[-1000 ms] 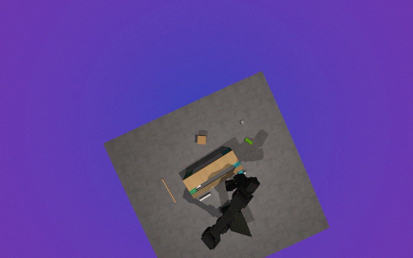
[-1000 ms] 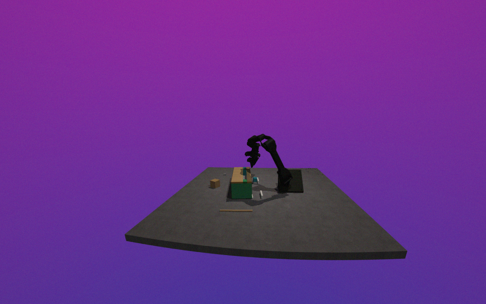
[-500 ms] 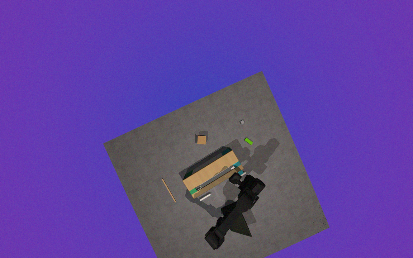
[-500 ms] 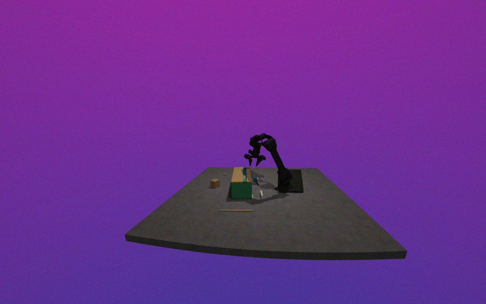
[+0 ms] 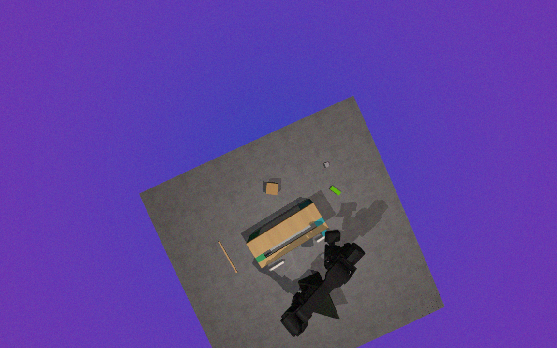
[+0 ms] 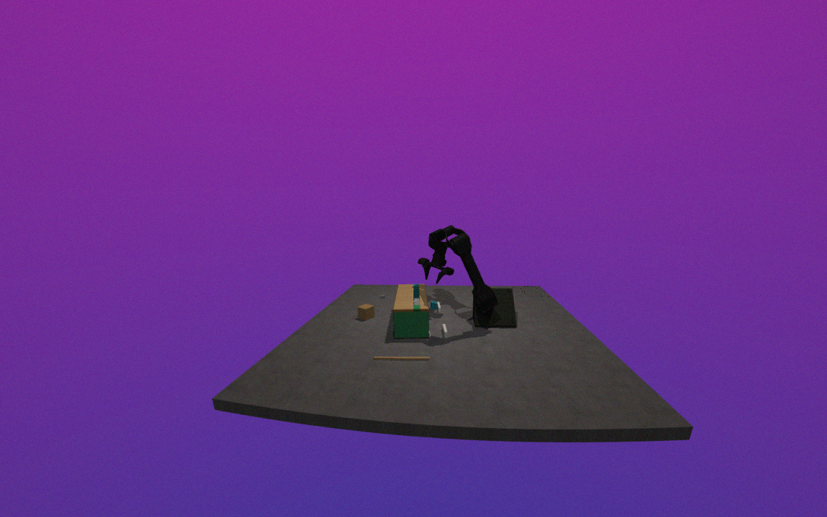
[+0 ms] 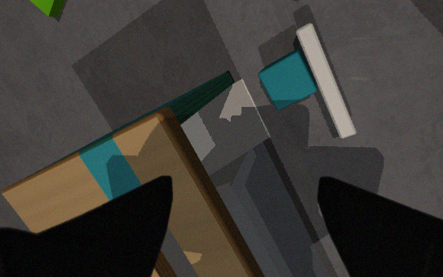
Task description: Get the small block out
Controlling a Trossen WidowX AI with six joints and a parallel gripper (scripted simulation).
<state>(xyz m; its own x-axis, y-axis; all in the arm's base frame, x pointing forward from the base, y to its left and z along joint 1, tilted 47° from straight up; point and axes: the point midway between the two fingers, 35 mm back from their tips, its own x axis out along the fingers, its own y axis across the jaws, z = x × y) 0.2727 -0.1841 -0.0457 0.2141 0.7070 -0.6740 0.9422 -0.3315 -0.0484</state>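
A small teal block (image 7: 288, 80) (image 5: 324, 233) (image 6: 433, 305) sits on the table just outside the clear front of the box (image 7: 194, 200) (image 5: 285, 223) (image 6: 411, 323), by its teal-marked end. It lies against or very close to a white bar (image 7: 326, 81) (image 5: 320, 238) on its side away from the box. My gripper (image 7: 244, 187) (image 6: 431, 280) is open and empty, high above the table near that end. In the wrist view one finger overlaps the box top and the block lies beyond the fingertips. The shelf inside is partly hidden.
A second white bar (image 5: 276, 266) (image 6: 444, 328) lies before the green-marked end. Behind the box are a wooden block (image 5: 271, 188) (image 6: 365, 311), a bright green block (image 5: 335, 190) (image 7: 44, 5) and a small grey cube (image 5: 326, 164). A wooden rod (image 5: 227, 256) (image 6: 401, 357) lies past the green end.
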